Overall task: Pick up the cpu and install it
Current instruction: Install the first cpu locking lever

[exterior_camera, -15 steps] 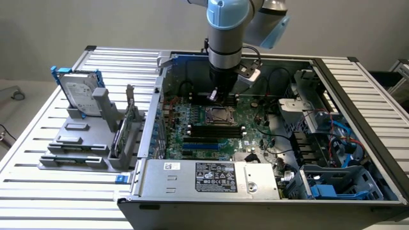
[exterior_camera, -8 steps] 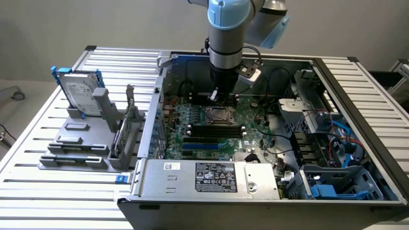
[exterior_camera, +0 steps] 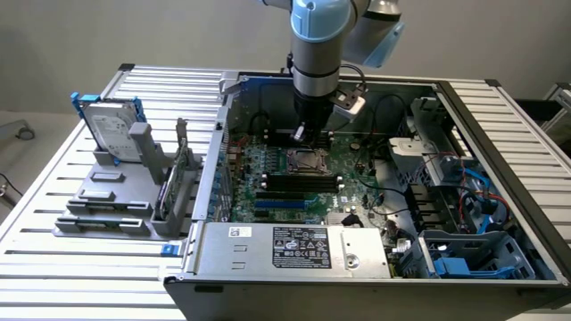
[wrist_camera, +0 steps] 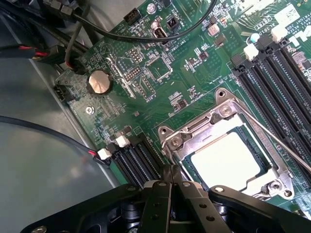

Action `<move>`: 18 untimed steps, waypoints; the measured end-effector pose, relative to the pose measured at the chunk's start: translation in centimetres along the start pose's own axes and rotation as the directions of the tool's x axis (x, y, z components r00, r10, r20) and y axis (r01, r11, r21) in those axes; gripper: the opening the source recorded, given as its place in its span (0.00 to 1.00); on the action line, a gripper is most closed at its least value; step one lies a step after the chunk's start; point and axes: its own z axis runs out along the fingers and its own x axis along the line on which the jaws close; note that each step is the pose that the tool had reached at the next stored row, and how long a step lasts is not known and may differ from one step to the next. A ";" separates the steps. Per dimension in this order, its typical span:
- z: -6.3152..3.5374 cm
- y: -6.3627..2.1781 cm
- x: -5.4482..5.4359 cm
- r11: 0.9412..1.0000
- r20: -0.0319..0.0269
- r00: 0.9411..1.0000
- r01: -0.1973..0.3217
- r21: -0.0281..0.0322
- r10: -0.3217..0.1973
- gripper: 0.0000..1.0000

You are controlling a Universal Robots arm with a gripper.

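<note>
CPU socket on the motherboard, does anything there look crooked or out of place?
Nothing stands out. The cpu lies flat and square inside the socket frame, its pale top level. The gripper sits just beside the socket with fingers shut, holding nothing.

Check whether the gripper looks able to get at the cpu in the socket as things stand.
Probably yes: the gripper, shut, hangs just beside the socket, and the cpu lies face-up with nothing over it.

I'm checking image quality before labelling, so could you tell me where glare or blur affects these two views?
Wrist view: the cpu in its socket glares nearly white, washing out its surface; the shut pincer up close looks soft, while the motherboard print is crisp. Exterior view: even lighting, little glare; the pincer casts only a faint shadow.
</note>
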 end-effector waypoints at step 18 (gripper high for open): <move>-0.95 0.24 0.0 1.000 -0.012 1.000 -0.004 0.023 0.004 0.11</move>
